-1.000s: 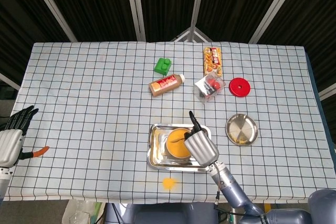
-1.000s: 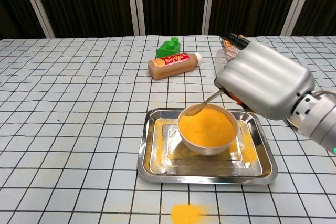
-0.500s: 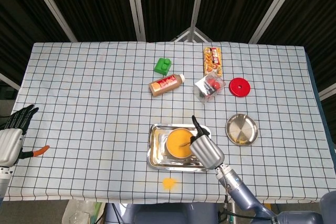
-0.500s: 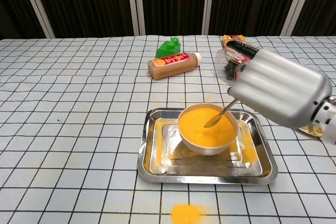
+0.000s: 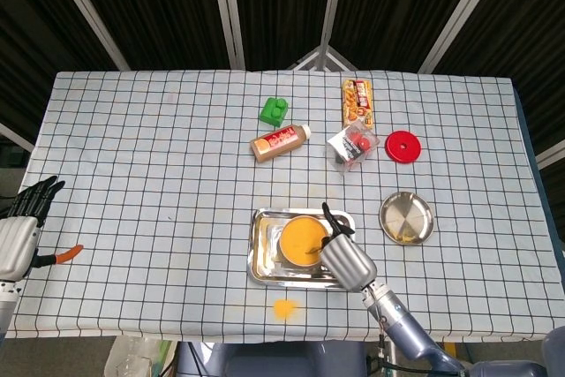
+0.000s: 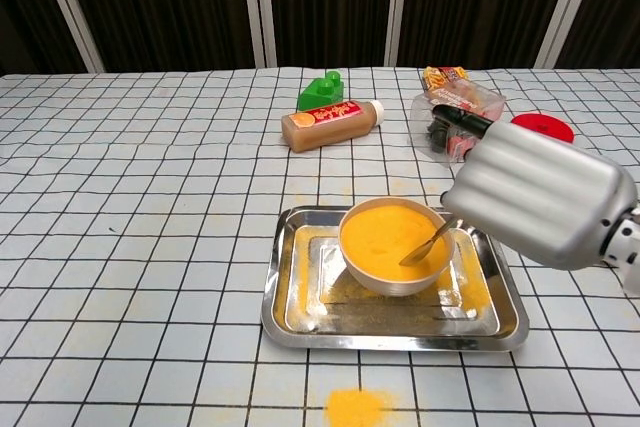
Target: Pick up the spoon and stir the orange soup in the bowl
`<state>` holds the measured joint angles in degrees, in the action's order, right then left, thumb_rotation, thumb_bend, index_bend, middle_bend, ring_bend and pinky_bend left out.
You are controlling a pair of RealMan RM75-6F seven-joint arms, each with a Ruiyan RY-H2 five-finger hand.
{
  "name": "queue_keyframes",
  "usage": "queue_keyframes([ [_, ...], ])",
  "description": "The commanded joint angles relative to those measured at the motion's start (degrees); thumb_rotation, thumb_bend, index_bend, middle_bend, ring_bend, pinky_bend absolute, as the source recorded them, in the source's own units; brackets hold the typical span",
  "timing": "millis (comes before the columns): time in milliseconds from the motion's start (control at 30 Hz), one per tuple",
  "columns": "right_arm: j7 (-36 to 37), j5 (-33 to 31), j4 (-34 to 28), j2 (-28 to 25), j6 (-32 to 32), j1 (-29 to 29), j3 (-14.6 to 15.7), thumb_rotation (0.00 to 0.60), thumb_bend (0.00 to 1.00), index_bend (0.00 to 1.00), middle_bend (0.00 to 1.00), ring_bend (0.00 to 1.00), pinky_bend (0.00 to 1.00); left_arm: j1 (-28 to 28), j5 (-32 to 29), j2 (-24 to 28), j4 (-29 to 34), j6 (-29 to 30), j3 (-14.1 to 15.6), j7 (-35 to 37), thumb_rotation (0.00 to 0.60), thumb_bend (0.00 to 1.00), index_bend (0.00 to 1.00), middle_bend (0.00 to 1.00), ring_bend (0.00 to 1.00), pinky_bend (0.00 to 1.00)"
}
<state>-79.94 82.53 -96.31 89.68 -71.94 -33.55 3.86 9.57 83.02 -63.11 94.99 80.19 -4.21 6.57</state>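
A white bowl of orange soup [image 6: 392,242] [image 5: 301,239] stands in a steel tray [image 6: 300,312] [image 5: 259,258] near the table's front edge. My right hand [image 6: 538,197] [image 5: 344,258] holds a metal spoon [image 6: 430,244] by its handle, just right of the bowl. The spoon's tip dips into the soup at the bowl's near right side. My left hand [image 5: 19,231] hovers above the table's far left edge with its fingers apart and nothing in them; it appears only in the head view.
Behind the tray lie a brown bottle [image 6: 330,125], a green block [image 6: 322,89], a clear snack tub [image 6: 452,117], a snack box [image 5: 357,101] and a red lid [image 5: 403,146]. A steel plate [image 5: 406,217] sits right of the tray. Orange spill [image 6: 356,407] marks the cloth in front.
My right hand has drawn back toward the front right, sweeping the spoon from the bowl's far left rim across the soup to its near right side. The left hand has stayed put.
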Motion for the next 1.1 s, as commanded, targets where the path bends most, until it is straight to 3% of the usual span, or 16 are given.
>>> queue_keyframes([
  [33,-0.3,-1.2,1.1,1.3,0.8,0.1,-0.8,0.6,1.0,0.98,0.82,0.56,0.0,0.0,-0.1,0.0,0.0,-0.1,0.0,0.2,0.6,0.0,0.0,0.0,0.0,0.0],
  [600,0.5,-3.9,2.8,3.4,0.7,-0.4,-5.8,0.6,1.0,0.98,0.82,0.56,0.0,0.0,-0.5,0.2,-0.1,-0.4,0.0,0.8,0.6,0.0,0.0,0.0,0.0,0.0],
  [1100,-1.0,-2.0,-2.0,-0.3,-1.1,1.6,-3.1,0.6,1.0,0.98,0.82,0.56,0.0,0.0,-0.3,0.0,0.0,-0.4,0.1,0.4,0.6,0.0,0.0,0.0,0.0,0.0],
])
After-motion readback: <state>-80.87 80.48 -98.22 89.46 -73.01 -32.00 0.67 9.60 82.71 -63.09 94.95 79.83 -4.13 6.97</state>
